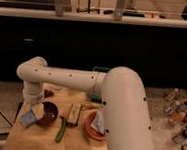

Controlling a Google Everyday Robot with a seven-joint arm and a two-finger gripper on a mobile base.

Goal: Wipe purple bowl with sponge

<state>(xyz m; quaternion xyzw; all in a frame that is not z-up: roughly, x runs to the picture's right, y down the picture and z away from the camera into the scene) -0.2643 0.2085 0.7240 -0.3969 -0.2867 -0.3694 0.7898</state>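
Note:
The purple bowl (49,113) sits on the left part of a wooden table (39,142). My gripper (33,109) hangs from the white arm just left of the bowl, at its left rim. A pale blue sponge (30,117) shows under the gripper, at the table's left edge beside the bowl. The arm does not hide the gripper.
A green pepper (61,130) lies in front of the bowl. A small brown box (74,113) lies in the middle. An orange bowl (94,126) with a pale packet stands to the right, partly behind my arm. Bottles (183,119) stand on the floor at right.

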